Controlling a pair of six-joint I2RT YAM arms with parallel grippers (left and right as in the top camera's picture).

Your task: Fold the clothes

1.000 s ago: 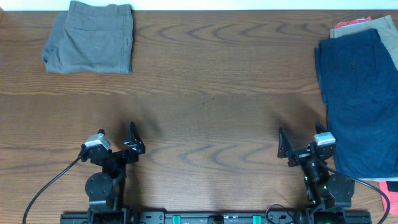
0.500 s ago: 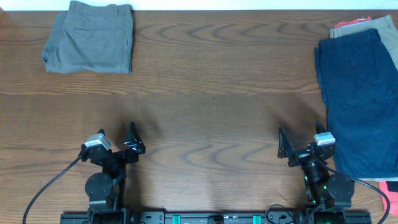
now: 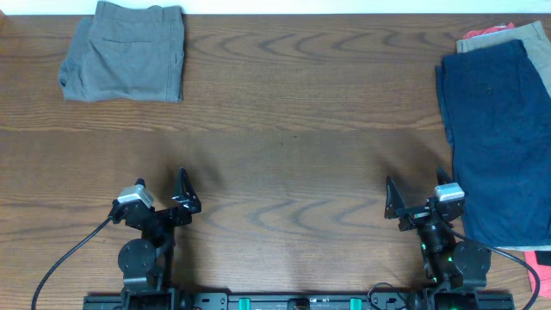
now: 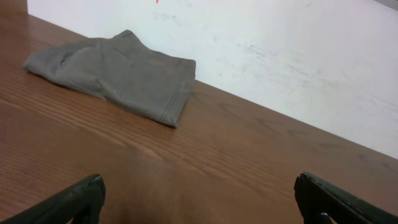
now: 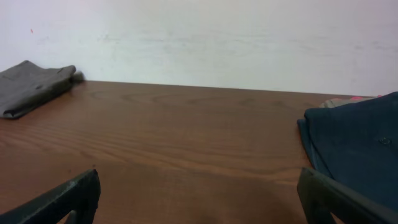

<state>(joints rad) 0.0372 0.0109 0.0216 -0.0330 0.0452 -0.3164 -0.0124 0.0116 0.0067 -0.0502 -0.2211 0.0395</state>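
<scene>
The clothes lie at two ends of the wooden table (image 3: 293,112). Folded grey shorts (image 3: 125,50) rest at the far left, also seen from the left wrist (image 4: 118,71). Navy blue shorts (image 3: 499,138) lie spread flat at the right edge, over a khaki pair (image 3: 486,38) and a coral-red garment (image 3: 541,257). My left gripper (image 3: 161,194) hovers open near the front edge, nothing between its fingers (image 4: 74,202). My right gripper (image 3: 419,200) is open too, just left of the navy shorts (image 5: 357,143), touching nothing.
A white wall (image 5: 205,37) runs behind the table's far edge. Bare wood lies between the two piles. Both arm bases and a black cable (image 3: 69,258) sit along the front edge.
</scene>
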